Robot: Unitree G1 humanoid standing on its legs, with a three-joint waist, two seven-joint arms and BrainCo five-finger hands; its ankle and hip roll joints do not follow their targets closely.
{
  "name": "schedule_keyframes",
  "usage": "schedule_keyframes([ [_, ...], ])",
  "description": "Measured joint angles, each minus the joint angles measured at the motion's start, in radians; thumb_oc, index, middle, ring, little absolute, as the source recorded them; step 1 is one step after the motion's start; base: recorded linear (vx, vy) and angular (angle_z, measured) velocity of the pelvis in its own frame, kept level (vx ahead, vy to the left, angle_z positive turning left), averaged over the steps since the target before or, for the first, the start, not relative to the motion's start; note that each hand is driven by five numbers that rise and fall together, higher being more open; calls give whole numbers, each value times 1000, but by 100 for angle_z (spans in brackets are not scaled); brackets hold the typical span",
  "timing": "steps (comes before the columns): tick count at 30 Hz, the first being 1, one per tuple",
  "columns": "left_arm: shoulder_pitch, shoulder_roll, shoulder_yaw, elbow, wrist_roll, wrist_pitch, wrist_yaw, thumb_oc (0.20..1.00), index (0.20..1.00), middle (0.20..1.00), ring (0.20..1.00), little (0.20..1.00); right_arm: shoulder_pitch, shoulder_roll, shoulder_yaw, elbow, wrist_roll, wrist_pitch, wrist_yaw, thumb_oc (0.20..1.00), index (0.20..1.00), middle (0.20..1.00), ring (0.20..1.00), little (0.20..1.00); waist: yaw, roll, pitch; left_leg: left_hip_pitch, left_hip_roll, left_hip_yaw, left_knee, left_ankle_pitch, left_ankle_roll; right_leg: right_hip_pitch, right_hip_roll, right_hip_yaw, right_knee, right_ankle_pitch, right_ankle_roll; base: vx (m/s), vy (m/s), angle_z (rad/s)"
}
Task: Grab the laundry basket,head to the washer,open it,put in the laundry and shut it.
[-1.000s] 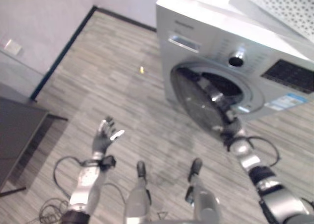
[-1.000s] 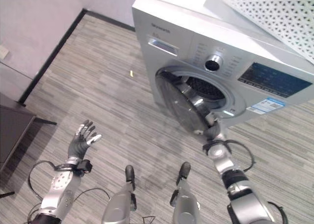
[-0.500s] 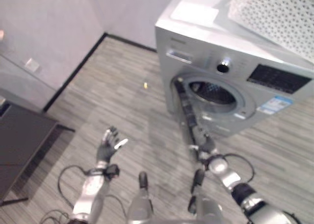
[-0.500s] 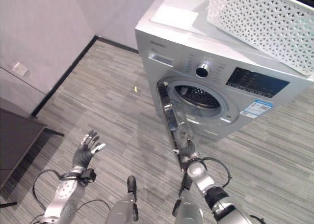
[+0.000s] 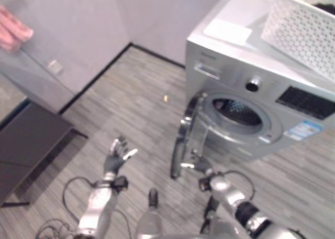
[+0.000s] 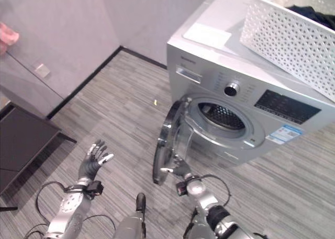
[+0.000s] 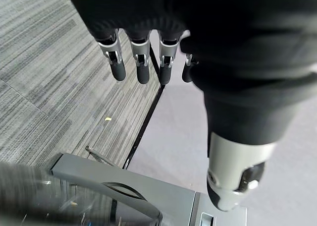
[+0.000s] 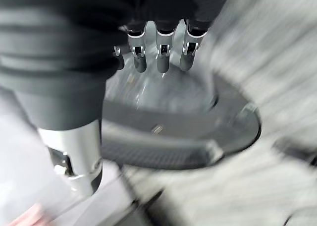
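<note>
The silver washer stands ahead on the right. Its round door is swung wide to the left, and the dark drum shows. A white perforated laundry basket rests on top of the washer with dark laundry inside. My right hand sits at the door's lower edge, fingers straight and pointing at the door. My left hand hangs open over the floor at lower left, holding nothing, fingers spread straight.
A low dark table stands at the left by the wall, which has a black skirting. A pink cloth shows at the upper left. A small yellow scrap lies on the grey striped floor.
The washer door has swung from partly open to wide open. My right hand came left and towards me with its edge. The camera has tilted up. The left hand holds its pose.
</note>
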Motion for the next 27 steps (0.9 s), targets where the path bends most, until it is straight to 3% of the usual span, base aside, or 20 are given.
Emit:
schedule_keyframes([
  [3,0,0,0,0,0,0,-1,1000,1000,1000,1000,1000,-12,35,0,-29,85,-22,32,1000,1000,1000,1000,1000,22,-7,-4,4,-14,-16,1,0,0,17,-13,-14,2,-3,9,10,24,17],
  [9,2,1,0,5,0,0,-1,1000,1000,1000,1000,1000,-3,21,-15,-41,93,-32,36,1000,1000,1000,1000,1000,26,-19,-7,7,-29,-23,1,0,0,29,-29,-24,4,-7,20,9,15,7],
  [14,5,2,5,5,10,0,-2,1000,1000,1000,1000,1000,79,-31,-66,-44,45,-31,33,1000,1000,1000,1000,1000,24,-56,-5,18,-36,-23,1,-2,2,42,-34,-26,1,-10,26,8,1,0],
  [17,16,2,11,5,17,2,-15,1000,1000,1000,1000,1000,170,-58,-133,-41,-3,-31,37,1000,1000,1000,1000,1000,15,-82,-14,23,-37,-22,0,-7,9,46,-35,-25,0,-15,31,11,2,0],
  [22,29,6,32,6,48,4,-22,1000,1000,1000,1000,1000,272,-88,-191,-25,-65,-23,40,1000,1000,1000,1000,1000,-29,-88,-14,33,-35,-18,-2,-11,11,52,-34,-20,-2,-15,31,10,-9,-3],
  [27,32,12,33,6,69,6,-31,1000,1000,1000,1000,1000,315,-95,-237,45,-141,-10,42,1000,1000,1000,1000,1000,-43,-91,-15,52,-26,-1,-4,-20,11,63,-32,-2,-2,-19,28,14,-25,-10],
])
